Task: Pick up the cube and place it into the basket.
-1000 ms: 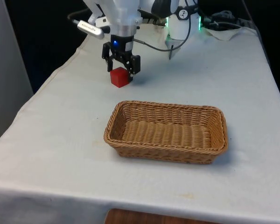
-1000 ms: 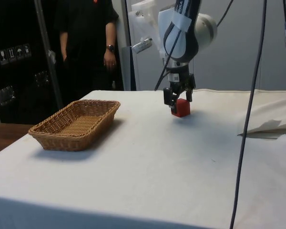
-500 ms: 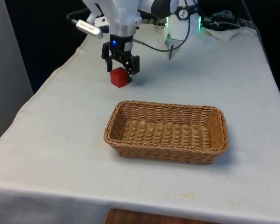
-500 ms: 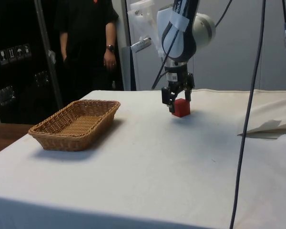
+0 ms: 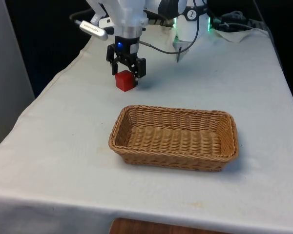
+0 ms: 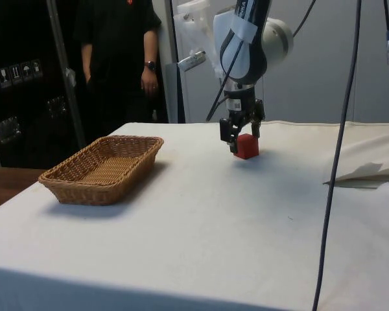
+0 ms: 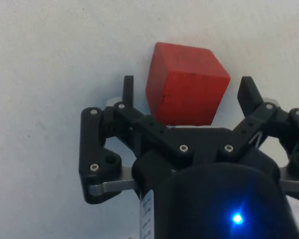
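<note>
Red cube (image 5: 125, 80) sat on the cloth between the gripper's (image 5: 126, 68) spread, untouching fingers; wicker basket (image 5: 174, 138) lay at its five o'clock.

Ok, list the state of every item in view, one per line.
Cube: on the cloth, between the claw's fingers, not gripped.
Claw: open, low over the cube.
Basket: upright on the cloth, nothing in it.

The front view looks down the table from past the basket (image 5: 174, 138), which sits nearest. The side view looks low across the table, basket (image 6: 102, 167) toward one edge. The wrist view looks straight down, very close. All show the cube (image 5: 125, 80) (image 6: 246, 146) (image 7: 186, 84).
</note>
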